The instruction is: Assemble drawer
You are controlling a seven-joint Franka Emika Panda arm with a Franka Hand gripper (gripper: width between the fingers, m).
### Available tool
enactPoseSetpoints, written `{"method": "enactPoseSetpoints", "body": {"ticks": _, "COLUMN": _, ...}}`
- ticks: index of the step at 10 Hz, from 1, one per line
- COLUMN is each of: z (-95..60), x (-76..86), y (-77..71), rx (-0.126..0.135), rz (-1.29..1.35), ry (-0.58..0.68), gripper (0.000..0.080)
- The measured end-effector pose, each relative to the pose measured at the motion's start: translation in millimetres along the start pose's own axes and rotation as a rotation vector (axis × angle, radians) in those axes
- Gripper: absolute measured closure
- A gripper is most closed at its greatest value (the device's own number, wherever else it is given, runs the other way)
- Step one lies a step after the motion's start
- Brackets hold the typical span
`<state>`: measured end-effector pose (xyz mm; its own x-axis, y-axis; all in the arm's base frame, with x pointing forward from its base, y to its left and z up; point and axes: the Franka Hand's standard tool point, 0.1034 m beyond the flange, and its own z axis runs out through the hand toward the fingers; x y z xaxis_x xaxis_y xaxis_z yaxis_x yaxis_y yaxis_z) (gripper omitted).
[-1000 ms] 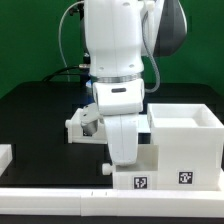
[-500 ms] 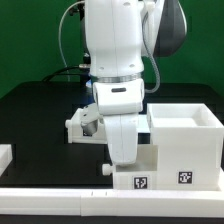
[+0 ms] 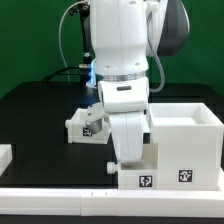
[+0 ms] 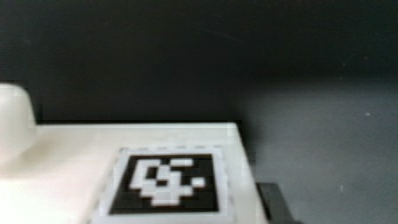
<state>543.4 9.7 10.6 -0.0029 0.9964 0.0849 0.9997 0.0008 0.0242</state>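
Observation:
The large white casing (image 3: 188,135) stands at the exterior view's right, with a tag on its front. A small white tray (image 3: 143,172) with its own tag sits low against the casing's left side. My gripper (image 3: 127,160) reaches down onto this tray, and the arm hides its fingertips. In the wrist view the tray's tagged white face (image 4: 169,180) fills the near part, with a rounded white knob (image 4: 15,120) beside it. One dark finger (image 4: 270,202) lies against the tray's edge. A second tray (image 3: 85,125) stands behind the arm.
A long white rail (image 3: 60,195) runs along the table's front edge. A small white block (image 3: 4,155) sits at the exterior view's far left. The black table (image 3: 40,120) stretches left of the arm.
The arm and the tray under it have shifted a little to the exterior view's right, toward the casing. The casing and the second tray have not moved.

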Motion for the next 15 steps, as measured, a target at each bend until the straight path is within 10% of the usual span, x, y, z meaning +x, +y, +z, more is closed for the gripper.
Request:
{"method": "enactPoseSetpoints", "body": {"ticks": 3, "z": -1.0, "x": -1.1, "y": 0.1, "rx": 0.003, "rz": 0.001, "ry": 0.0, "gripper": 0.0753}}
{"method": "enactPoseSetpoints", "body": {"ticks": 5, "z": -22.2, "x": -1.8, "y": 8.6, "rx": 0.017, "rz": 0.013, "ry": -0.01, "gripper": 0.0385}}
{"method": "enactPoseSetpoints", "body": {"ticks": 8, "z": -45.0, "x": -27.0, "y": 34.9, "rx": 0.01, "rz": -0.048, "ry": 0.024, "gripper": 0.0171}}
{"method": "enactPoseSetpoints", "body": {"ticks": 12, "z": -24.9, "x": -77.2, "y": 31.2, "rx": 0.036, "rz": -0.05, "ry": 0.15, "gripper": 0.0151}}
{"method": "enactPoseSetpoints", "body": {"ticks": 15, "z": -16.0, "x": -62.2, "y": 27.5, "rx": 0.042, "rz": -0.022, "ry": 0.217, "gripper": 0.015}}
